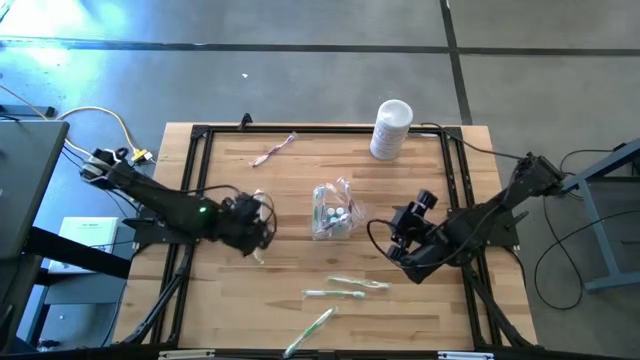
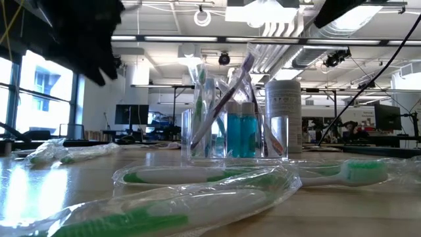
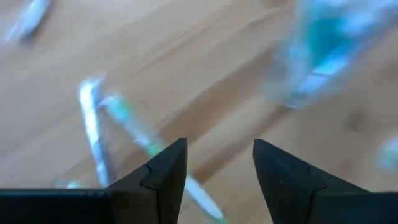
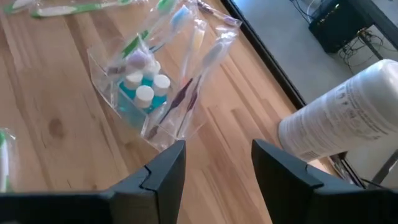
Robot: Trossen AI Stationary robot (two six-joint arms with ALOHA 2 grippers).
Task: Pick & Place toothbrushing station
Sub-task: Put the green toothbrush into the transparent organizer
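Note:
The clear plastic cup stands upright mid-table, holding several wrapped toothbrushes and teal tubes with white caps; it also shows in the low view. My left gripper hovers left of the cup, open, with nothing between its fingers. A wrapped green toothbrush lies on the wood below it. My right gripper hovers right of the cup, open and empty, pointing toward the cup and down. Three wrapped green toothbrushes lie flat near the front edge.
A white cylindrical canister stands at the far edge, right of centre. A pink wrapped toothbrush lies at the far left. A black frame runs round the tabletop. Bare wood lies between the cup and the far edge.

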